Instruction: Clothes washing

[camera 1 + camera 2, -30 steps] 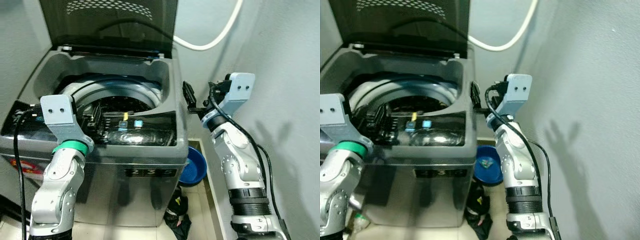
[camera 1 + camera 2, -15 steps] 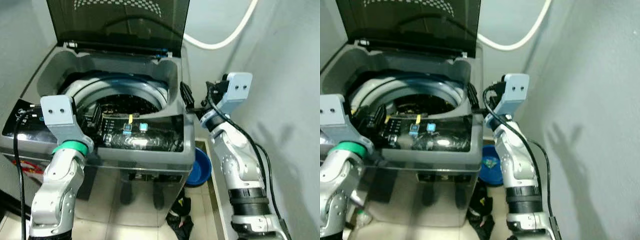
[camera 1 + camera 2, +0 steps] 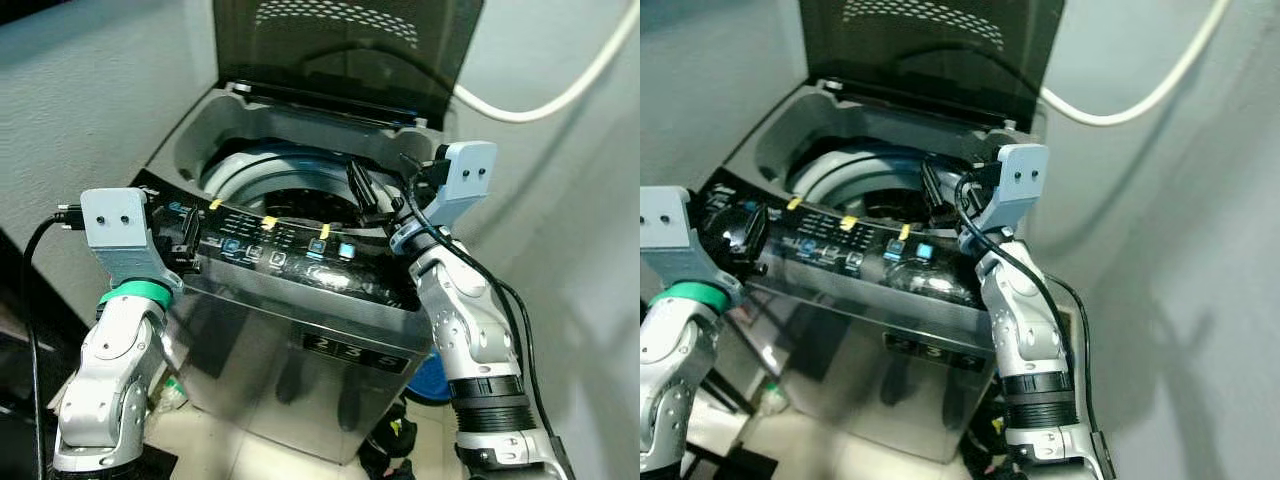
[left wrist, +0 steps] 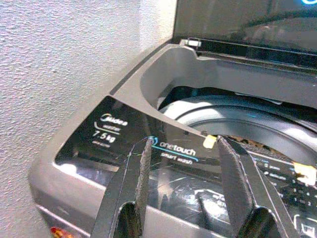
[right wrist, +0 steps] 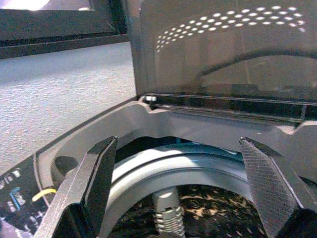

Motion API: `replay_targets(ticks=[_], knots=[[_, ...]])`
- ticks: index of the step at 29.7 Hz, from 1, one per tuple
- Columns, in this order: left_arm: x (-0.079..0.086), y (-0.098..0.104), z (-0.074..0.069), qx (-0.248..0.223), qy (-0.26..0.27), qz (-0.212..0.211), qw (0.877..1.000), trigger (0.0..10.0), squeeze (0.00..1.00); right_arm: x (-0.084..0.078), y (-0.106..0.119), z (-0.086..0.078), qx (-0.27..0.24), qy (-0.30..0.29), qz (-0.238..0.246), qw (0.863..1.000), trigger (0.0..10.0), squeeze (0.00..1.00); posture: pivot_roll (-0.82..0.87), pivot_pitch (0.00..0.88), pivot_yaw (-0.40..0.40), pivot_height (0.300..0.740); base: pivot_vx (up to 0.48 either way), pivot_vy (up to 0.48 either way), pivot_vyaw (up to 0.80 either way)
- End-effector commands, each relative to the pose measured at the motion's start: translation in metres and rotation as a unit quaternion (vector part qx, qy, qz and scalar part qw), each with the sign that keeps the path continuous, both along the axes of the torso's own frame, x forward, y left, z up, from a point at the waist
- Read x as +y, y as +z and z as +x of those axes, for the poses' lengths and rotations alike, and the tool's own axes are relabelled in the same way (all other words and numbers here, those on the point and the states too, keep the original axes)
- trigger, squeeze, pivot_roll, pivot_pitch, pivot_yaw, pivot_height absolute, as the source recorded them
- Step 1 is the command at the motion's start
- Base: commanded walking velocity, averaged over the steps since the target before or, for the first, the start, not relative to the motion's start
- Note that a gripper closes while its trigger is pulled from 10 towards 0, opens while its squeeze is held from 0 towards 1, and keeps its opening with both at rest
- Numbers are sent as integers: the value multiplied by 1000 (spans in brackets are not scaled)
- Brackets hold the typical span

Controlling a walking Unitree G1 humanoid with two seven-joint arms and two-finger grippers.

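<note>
Spread fingers of the right gripper point(image 3: 362, 190) hang over the washing machine point(image 3: 300, 330) drum's front rim, above the control panel point(image 3: 290, 255), with open room over the drum beneath the raised lid point(image 3: 345, 45). Beside the panel's left end sits the left gripper point(image 3: 188, 235). Its wrist view shows fingers point(image 4: 136, 183) parted above the panel's corner. From the right wrist, both fingers point(image 5: 94, 183) frame the dark perforated wall point(image 5: 208, 210) inside the drum.
</note>
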State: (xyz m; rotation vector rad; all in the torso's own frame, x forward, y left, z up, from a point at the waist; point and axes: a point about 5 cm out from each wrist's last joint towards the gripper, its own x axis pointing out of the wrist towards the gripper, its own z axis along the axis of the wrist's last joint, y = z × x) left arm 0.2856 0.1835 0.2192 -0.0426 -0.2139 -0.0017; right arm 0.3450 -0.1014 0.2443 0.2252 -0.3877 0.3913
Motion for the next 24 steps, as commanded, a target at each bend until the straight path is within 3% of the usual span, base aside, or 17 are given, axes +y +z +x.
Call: replay_targets(ticks=[1, 24], knots=[[-2, -2, -1, 3, -5, 3, 1000, 10000, 0, 0, 5, -1, -12, 4, 4, 1000, 10000, 0, 148, 37, 2, 740, 0, 0, 800], [-3, 2, 1, -5, -8, 9, 1000, 10000, 0, -4, 8, 0, -22, 2, 4, 1000, 10000, 0, 141, 42, 0, 740, 0, 0, 800]])
